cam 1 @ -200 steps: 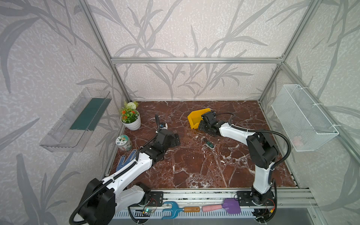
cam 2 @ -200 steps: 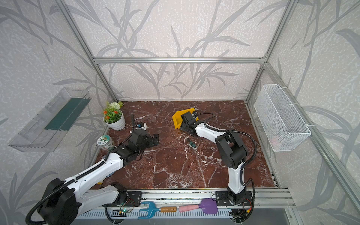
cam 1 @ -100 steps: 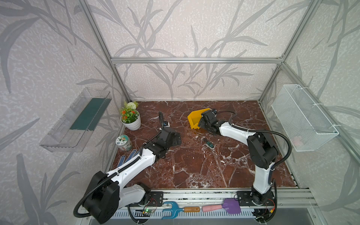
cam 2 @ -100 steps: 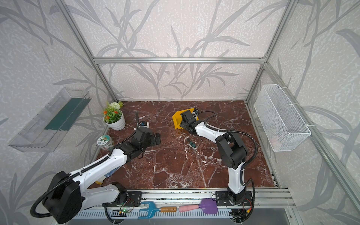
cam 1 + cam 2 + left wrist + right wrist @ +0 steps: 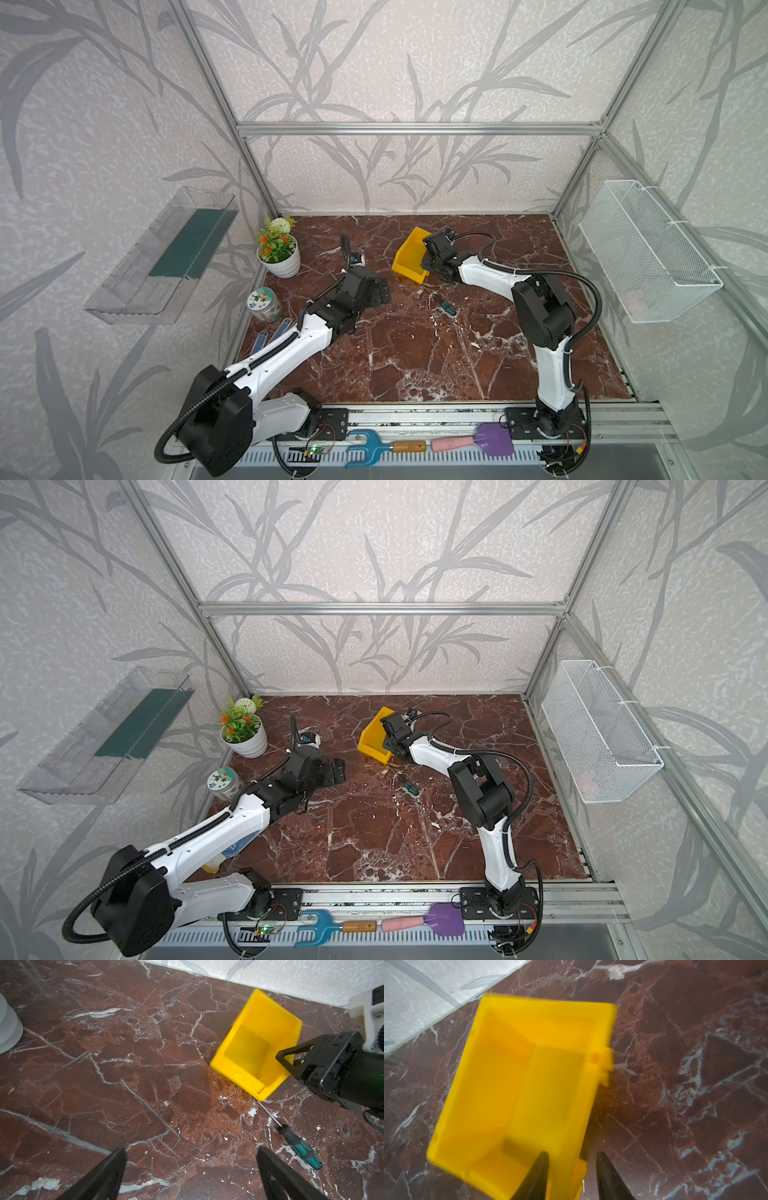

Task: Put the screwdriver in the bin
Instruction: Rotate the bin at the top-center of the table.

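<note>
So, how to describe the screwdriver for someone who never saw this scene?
On the red-brown marble floor, find the yellow bin near the back. The screwdriver lies flat just in front of it, thin shaft pointing toward the bin. Unlike the bigger fork and trowel on the front rail, it is small, with a teal-and-black handle.

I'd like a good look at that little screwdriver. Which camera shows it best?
The left wrist view: the screwdriver lies close and sharp, shaft and green-black handle clear. In both top views the screwdriver is only a tiny speck. The right wrist view misses it.
</note>
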`<state>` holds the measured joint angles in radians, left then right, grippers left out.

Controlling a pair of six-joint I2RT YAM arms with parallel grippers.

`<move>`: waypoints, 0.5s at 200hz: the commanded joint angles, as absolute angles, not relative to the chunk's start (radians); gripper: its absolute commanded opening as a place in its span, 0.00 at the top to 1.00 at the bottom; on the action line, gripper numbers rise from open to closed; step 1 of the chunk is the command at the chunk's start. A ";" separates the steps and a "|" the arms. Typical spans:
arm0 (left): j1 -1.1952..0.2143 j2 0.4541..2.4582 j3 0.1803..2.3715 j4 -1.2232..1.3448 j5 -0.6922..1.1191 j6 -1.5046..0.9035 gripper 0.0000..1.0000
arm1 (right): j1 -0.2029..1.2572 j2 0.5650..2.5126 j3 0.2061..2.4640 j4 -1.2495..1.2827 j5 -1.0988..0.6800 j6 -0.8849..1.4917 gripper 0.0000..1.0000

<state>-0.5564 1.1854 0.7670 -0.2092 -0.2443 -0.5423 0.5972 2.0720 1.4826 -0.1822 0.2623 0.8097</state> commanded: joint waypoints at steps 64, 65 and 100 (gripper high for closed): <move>-0.561 1.090 0.699 -0.258 -0.294 -0.574 0.01 | 0.603 2.120 1.621 -0.304 0.091 0.451 0.80; -0.560 1.089 0.698 -0.258 -0.294 -0.574 0.01 | 0.605 2.121 1.622 -0.305 0.089 0.449 0.80; -0.561 1.044 0.674 -0.280 -0.275 -0.585 0.01 | 0.623 2.115 1.630 -0.350 0.086 0.365 0.80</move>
